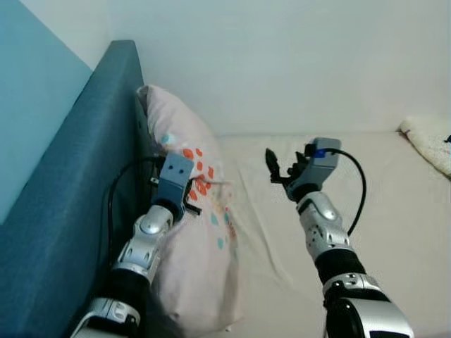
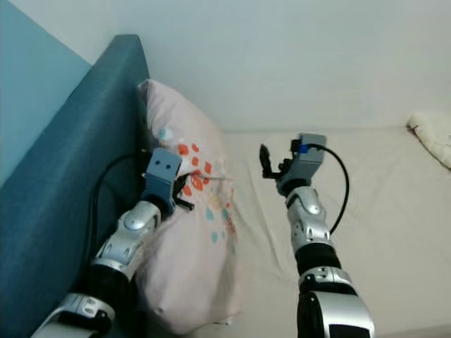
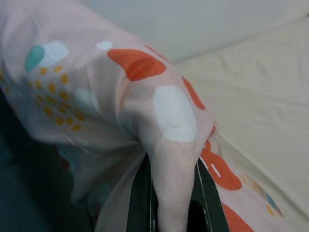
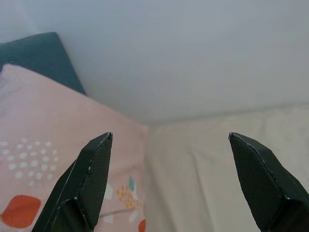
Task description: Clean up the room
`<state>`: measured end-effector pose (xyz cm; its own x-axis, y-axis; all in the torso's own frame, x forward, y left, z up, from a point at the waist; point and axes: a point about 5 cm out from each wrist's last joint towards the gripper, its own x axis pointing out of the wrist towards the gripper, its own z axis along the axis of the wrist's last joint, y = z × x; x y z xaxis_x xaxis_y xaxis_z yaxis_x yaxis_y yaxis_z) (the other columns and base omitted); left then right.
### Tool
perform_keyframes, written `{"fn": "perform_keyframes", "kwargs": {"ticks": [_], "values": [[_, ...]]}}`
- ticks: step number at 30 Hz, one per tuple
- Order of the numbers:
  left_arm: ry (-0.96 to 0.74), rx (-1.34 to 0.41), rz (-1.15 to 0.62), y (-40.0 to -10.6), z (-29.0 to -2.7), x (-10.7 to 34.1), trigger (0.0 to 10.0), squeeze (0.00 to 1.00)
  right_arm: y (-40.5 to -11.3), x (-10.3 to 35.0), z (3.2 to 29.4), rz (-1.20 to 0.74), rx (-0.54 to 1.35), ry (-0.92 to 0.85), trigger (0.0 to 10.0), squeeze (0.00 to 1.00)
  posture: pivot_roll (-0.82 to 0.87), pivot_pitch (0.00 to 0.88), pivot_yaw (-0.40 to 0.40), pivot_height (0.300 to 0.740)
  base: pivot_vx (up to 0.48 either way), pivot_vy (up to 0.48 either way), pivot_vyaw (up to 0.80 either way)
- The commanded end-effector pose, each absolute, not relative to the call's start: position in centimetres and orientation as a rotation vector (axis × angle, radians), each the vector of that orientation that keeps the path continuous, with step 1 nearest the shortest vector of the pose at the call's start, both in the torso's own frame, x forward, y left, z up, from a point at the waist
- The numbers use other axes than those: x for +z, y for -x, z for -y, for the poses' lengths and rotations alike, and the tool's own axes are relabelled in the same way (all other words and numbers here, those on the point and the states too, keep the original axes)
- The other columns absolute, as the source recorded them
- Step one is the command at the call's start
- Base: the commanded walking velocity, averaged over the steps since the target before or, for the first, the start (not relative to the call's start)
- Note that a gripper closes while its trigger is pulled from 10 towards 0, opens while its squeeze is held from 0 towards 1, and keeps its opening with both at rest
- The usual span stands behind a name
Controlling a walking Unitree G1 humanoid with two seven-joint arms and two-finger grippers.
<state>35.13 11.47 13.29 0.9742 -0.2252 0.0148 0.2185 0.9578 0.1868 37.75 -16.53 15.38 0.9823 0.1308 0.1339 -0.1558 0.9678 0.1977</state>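
A pink pillow point(image 1: 201, 232) with orange, teal and white spots leans against the teal headboard point(image 1: 77, 176) on the bed's left side. My left gripper point(image 1: 192, 189) is shut on a pinched fold of the pillow's cover point(image 3: 169, 145), its dark fingers point(image 3: 140, 203) on either side of the fabric. My right gripper point(image 1: 278, 169) is raised above the cream sheet point(image 1: 394, 211) to the right of the pillow, open and holding nothing. Between its two black fingertips point(image 4: 96, 164) the wrist view looks toward the pillow point(image 4: 43, 159) and the wall.
A white wall point(image 1: 282, 56) runs behind the bed. A fluffy white item point(image 1: 430, 144) lies at the far right edge of the mattress. The light blue wall point(image 1: 28, 105) stands left of the headboard.
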Motion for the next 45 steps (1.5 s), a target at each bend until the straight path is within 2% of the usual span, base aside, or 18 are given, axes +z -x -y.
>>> {"fn": "perform_keyframes", "kwargs": {"ticks": [1,13,18,22,26,30,33,34,40,41,45], "values": [[-0.167,-0.215,0.111,-35.3,-10.9,15.0,10.0,0.00,-37.7,15.1,16.8,0.107,0.135,-0.221,10.0,0.00,-0.09,0.000,-0.034,0.740,0.000,0.000,0.00],[-0.176,-0.147,0.032,-35.4,-11.9,14.0,10.0,0.00,-37.7,15.1,17.0,0.108,0.129,-0.219,10.0,0.00,-0.10,0.000,-0.026,0.740,0.000,0.000,0.00],[-0.170,-0.171,0.000,-35.3,-11.7,13.8,10.0,0.00,-37.6,15.0,17.2,0.104,0.124,-0.217,10.0,0.00,-0.09,0.000,-0.027,0.740,0.000,0.000,0.00],[-0.188,-0.199,-0.071,-35.0,-11.3,12.6,10.0,0.00,-37.6,14.9,17.1,0.104,0.122,-0.218,10.0,0.00,-0.09,0.000,-0.025,0.740,0.000,-0.472,0.00],[-0.195,-0.191,-0.060,-35.0,-11.2,12.5,10.0,0.00,-37.6,14.9,17.1,0.103,0.123,-0.218,10.0,0.00,-0.09,0.000,-0.024,0.740,0.000,-0.472,0.00],[-0.216,-0.132,-0.074,-35.1,-11.5,11.6,10.0,0.00,-37.5,14.7,16.9,0.097,0.124,-0.218,10.0,0.00,-0.09,0.000,-0.019,0.740,0.000,0.000,0.00],[-0.222,-0.061,-0.177,-35.0,-12.5,9.1,10.0,0.00,-37.4,14.6,16.8,0.094,0.122,-0.218,10.0,0.00,-0.11,0.000,-0.014,0.740,0.000,0.000,0.00],[-0.222,-0.012,-0.278,-34.6,-13.4,7.0,10.0,0.00,-37.2,14.4,16.9,0.091,0.118,-0.217,10.0,0.00,-0.12,0.000,-0.007,0.740,0.000,0.000,0.00],[-0.129,0.026,-0.410,-33.7,-14.1,4.6,10.0,0.00,-36.8,13.9,17.2,0.084,0.107,-0.213,10.0,0.00,-0.14,0.000,0.002,0.740,0.000,0.000,0.00],[-0.080,0.019,-0.389,-34.0,-13.9,5.1,10.0,0.00,-36.6,13.8,17.4,0.088,0.101,-0.214,10.0,0.00,-0.16,0.000,0.015,0.740,0.000,0.000,0.00],[0.126,-0.067,-0.108,-37.1,-11.5,11.6,10.0,0.00,-36.2,13.6,18.2,0.092,0.068,-0.216,10.0,0.00,-0.16,0.000,0.025,0.740,0.000,0.000,0.00]]}}
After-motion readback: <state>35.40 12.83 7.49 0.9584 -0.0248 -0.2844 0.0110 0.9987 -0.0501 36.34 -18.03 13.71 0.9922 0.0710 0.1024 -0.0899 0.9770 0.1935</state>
